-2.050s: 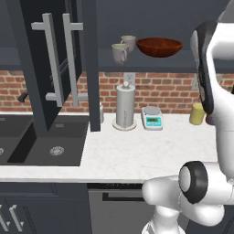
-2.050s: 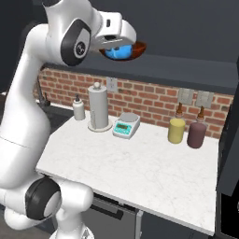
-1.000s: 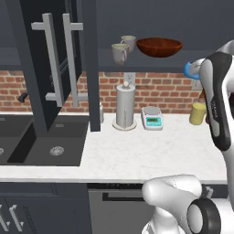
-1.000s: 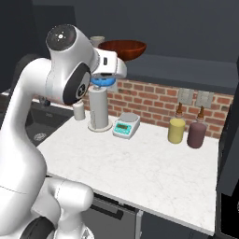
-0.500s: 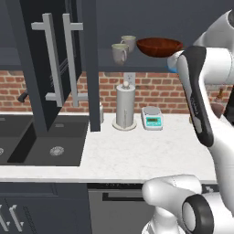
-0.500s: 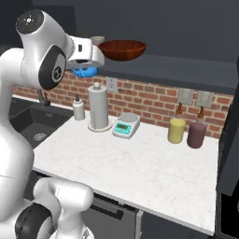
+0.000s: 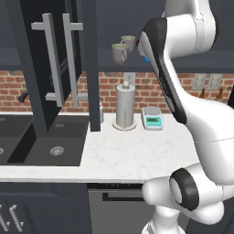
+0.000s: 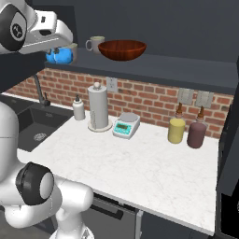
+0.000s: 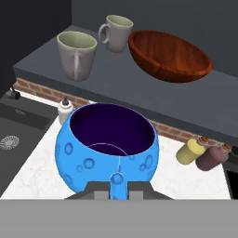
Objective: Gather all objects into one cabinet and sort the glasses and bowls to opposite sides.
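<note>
the gripper [image 9: 119, 186] was clamped on the small bright blue dimpled mug [image 9: 107, 147], holding it in the air just in front of the dark cabinet shelf [image 9: 116, 79]. on that shelf stood two pale beige-green mugs [image 9: 77, 54] to one side and the wide reddish-brown wooden bowl [image 9: 168, 55] beside them.

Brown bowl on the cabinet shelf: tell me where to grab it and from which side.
Grip the brown bowl by its thin rim, probably at the near edge facing the counter, fingers straddling the wall from above. It sits upright and is too wide to span; two mugs crowd its left.
</note>
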Controlling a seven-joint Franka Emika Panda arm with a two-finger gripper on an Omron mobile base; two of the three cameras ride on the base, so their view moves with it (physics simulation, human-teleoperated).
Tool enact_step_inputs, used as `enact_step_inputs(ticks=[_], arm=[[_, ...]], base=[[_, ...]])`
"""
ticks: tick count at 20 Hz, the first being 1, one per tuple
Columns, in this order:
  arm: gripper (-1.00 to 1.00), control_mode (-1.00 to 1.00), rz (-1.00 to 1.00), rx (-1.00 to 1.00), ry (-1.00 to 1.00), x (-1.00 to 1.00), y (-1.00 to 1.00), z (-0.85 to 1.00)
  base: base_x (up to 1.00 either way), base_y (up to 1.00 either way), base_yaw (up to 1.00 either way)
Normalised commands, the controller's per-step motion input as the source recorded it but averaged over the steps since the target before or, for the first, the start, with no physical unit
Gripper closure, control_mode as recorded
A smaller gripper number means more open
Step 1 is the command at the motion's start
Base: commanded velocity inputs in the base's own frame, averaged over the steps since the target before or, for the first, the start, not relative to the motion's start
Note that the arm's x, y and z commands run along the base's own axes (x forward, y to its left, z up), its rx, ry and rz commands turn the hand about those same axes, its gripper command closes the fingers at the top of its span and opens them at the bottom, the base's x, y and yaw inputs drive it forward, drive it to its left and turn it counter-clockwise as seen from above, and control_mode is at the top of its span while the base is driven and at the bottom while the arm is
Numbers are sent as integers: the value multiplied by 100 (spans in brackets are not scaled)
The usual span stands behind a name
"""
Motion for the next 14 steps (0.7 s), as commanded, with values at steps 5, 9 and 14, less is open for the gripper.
enact_step_inputs(ticks=[5, 9, 14], arm=[[100, -100, 0, -1, -1, 2, 0, -42], [100, -100, 0, -2, -15, 0, 0, -85], [100, -100, 0, 0, -2, 0, 0, -5]], base=[[0, 0, 0], [0, 0, 0], [0, 0, 0]])
